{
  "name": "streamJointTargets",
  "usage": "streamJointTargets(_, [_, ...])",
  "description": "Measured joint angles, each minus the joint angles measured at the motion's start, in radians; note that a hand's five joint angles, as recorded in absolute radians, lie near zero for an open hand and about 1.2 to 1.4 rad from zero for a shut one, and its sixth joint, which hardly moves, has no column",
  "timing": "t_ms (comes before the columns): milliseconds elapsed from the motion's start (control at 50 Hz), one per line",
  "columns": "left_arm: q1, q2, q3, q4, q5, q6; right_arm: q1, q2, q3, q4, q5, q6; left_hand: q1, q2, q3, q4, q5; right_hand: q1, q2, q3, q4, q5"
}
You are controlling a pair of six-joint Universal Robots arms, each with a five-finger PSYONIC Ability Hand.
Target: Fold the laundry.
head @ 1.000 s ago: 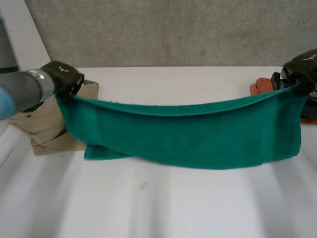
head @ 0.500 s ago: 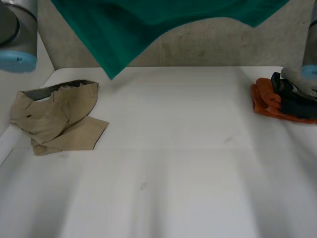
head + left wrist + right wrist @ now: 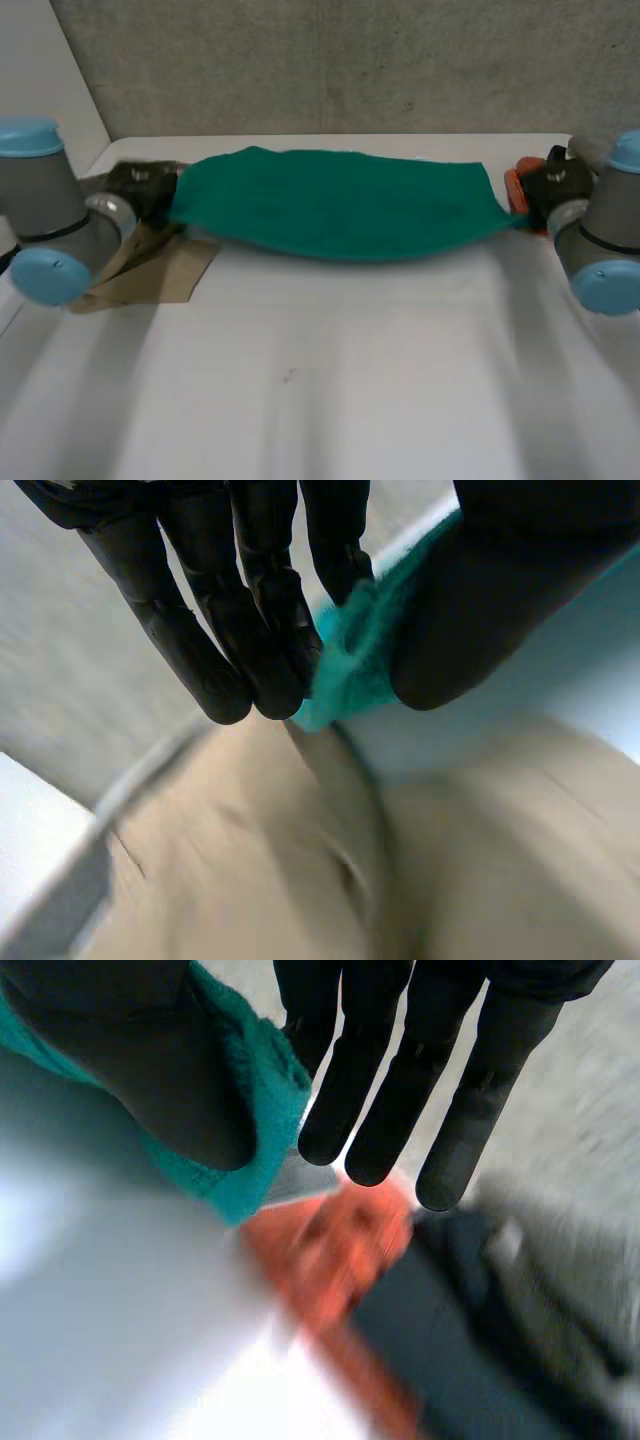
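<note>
Surface: white table point(image 3: 330, 380) under a grey wall; you have the table's whole near half bare.
Towel position: the green towel point(image 3: 335, 205) spans the table's far half, stretched between both hands. Its near edge bows toward the table's middle. You cannot tell whether it touches the table.
Left hand: the left hand point(image 3: 140, 185) is clamped on one towel corner at the table's far left, thumb against fingers, above a khaki garment point(image 3: 160, 265).
Right hand: the right hand point(image 3: 130, 1060) pinches the opposite corner at the table's far right, beside a pile of orange and dark clothes point(image 3: 518, 185).
Handling: judged soft, light and limp, neither slippery nor fragile. It sags wherever unsupported, so keep your hold at the corners.
Edges and room: the garments crowd both far corners of the table, so lay and fold the towel toward the table's middle and near half.
</note>
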Motion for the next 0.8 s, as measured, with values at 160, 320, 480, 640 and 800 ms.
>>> streamJointTargets(160, [0.064,0.230,-0.336,-0.289,0.064,0.300,-0.084,-0.240,0.267,0.392,-0.065,-0.202,0.000,0.000,0.000,0.000,0.000,0.000,0.000,0.000,0.000,0.000])
streamJointTargets(320, [0.099,0.367,-0.513,-0.454,0.077,0.579,-0.170,-0.392,0.439,0.559,-0.167,-0.479,0.000,0.000,0.000,0.000,0.001,0.000,0.000,0.000,0.000,0.000])
streamJointTargets(480, [0.053,0.311,-0.377,-0.425,0.043,0.568,-0.155,-0.337,0.385,0.423,-0.184,-0.430,0.000,0.000,0.000,0.000,0.000,0.000,0.000,0.000,0.000,0.000])
streamJointTargets(640, [-0.030,0.120,-0.030,-0.383,-0.031,0.379,-0.108,-0.210,0.225,0.278,-0.144,-0.251,0.000,0.000,0.000,0.000,0.000,0.000,0.000,0.000,0.000,0.000])
streamJointTargets(800, [-0.097,-0.097,0.326,-0.382,-0.116,0.295,-0.049,-0.052,0.032,0.125,-0.065,-0.141,0.000,0.000,0.000,0.000,0.000,0.000,0.000,0.000,0.000,0.000])
